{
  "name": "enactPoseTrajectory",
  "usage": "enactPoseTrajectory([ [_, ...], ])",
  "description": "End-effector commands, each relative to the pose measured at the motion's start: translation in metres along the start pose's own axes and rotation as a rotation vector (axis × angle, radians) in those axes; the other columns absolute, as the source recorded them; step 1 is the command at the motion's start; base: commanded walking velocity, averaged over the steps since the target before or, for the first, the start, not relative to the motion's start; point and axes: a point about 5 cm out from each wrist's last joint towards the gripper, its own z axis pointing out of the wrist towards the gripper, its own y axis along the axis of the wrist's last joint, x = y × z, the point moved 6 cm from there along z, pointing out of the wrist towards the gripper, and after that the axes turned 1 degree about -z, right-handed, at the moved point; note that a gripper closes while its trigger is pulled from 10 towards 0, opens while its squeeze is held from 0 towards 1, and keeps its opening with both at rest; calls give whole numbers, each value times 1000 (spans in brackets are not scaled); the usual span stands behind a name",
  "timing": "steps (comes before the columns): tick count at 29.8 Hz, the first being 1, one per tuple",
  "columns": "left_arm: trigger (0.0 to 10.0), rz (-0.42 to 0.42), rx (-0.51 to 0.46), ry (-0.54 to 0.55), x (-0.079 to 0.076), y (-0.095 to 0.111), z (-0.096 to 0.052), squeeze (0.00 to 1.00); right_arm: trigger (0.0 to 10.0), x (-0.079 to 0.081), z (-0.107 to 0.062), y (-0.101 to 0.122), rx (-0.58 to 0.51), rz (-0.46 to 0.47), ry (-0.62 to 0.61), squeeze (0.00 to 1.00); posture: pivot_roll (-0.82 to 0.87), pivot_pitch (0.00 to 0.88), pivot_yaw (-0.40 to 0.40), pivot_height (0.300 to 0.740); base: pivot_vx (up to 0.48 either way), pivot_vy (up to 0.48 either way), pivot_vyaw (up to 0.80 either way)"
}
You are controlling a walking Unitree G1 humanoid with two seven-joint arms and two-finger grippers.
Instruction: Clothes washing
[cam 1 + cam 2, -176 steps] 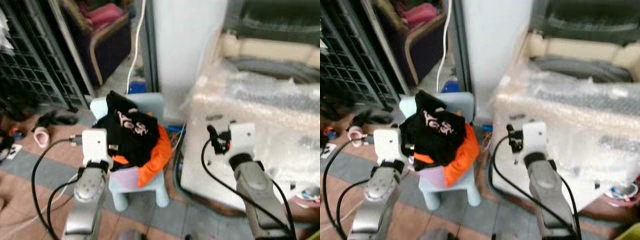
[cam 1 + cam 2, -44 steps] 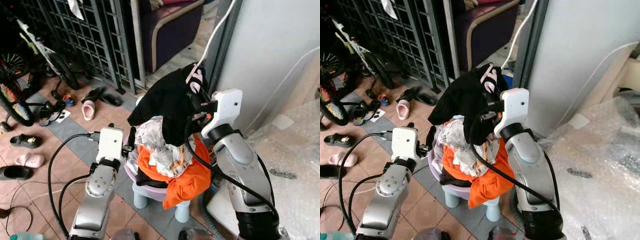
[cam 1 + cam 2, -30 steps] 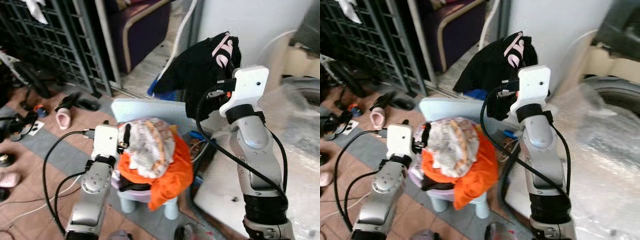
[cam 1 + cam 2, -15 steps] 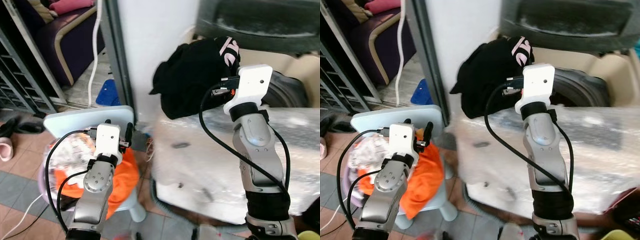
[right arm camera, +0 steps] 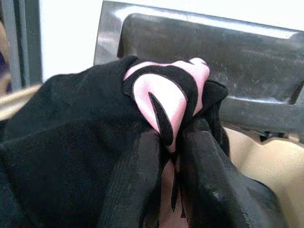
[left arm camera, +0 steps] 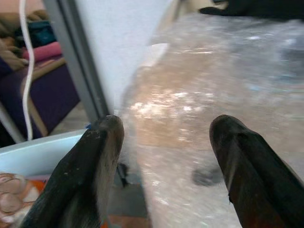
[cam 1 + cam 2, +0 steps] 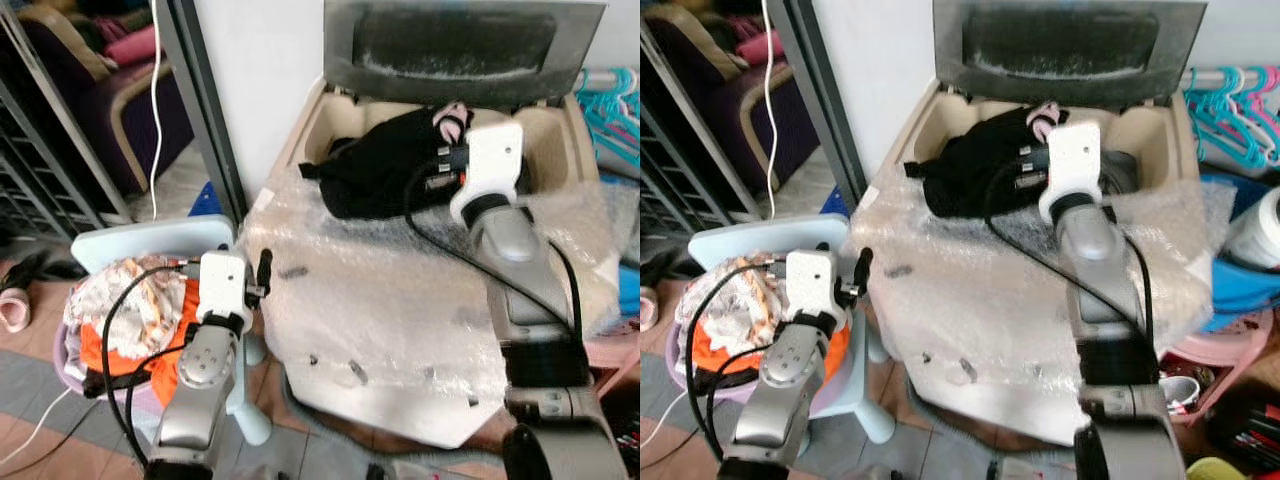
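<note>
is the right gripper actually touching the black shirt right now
Touching. The right wrist view shows the right gripper with both black fingers pinched on a fold of the black shirt at its pink print.

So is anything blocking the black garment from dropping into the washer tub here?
Nothing visible does. The washer lid is raised, and the right end effector, shut on the black garment, holds it over the open tub. Part of the cloth drapes over the tub's front rim onto the bubble wrap.
</note>
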Motion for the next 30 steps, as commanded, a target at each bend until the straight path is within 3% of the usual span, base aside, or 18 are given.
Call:
enactPoseTrajectory([
  [1,10000,8,13,11,2,-3,0,0,10000,-10,15,9,2,-32,-77,0,-55,0,60,740,0,0,0],
  [3,10000,7,13,15,3,-3,1,0,10000,-20,22,13,16,18,-144,0,-53,0,58,740,0,0,0],
  [4,10000,6,13,17,3,-3,1,0,10000,-26,26,14,29,72,-189,624,-47,0,54,740,0,0,0],
  [5,10000,6,13,17,3,-3,1,0,10000,-26,26,14,29,72,-189,624,-47,0,54,740,0,0,0],
  [6,10000,4,13,23,3,-3,1,0,10000,-28,29,17,28,120,-211,1000,-39,0,48,740,0,0,0],
  [9,10000,1,14,33,4,-3,-1,0,10000,-24,32,25,-3,161,-202,1000,-36,0,46,740,0,0,0],
  [14,10000,-6,28,44,7,-7,-4,0,10000,0,23,27,-79,107,-83,1000,-41,0,46,740,0,0,0],
  [19,10000,-10,28,40,5,-6,-2,0,10000,1,8,31,-177,79,-68,996,-53,0,55,740,0,0,0],
  [21,10000,-17,28,39,5,-6,-1,0,10000,3,3,37,-213,81,-55,835,-56,0,58,740,0,0,0],
  [22,10000,-20,29,39,5,-6,-1,0,10000,5,-2,40,-234,81,-43,580,-56,0,58,740,0,0,0],
  [23,10000,-26,30,39,5,-5,-1,0,10000,13,-15,44,-270,80,-14,0,-57,0,60,740,0,0,0],
  [25,10000,-26,31,38,5,-5,-1,0,10000,16,-19,45,-280,82,-3,0,-57,0,60,740,0,0,0],
  [30,10000,-41,36,39,6,-6,-3,0,10000,51,-60,40,-316,76,110,0,-57,0,63,740,0,480,0],
])
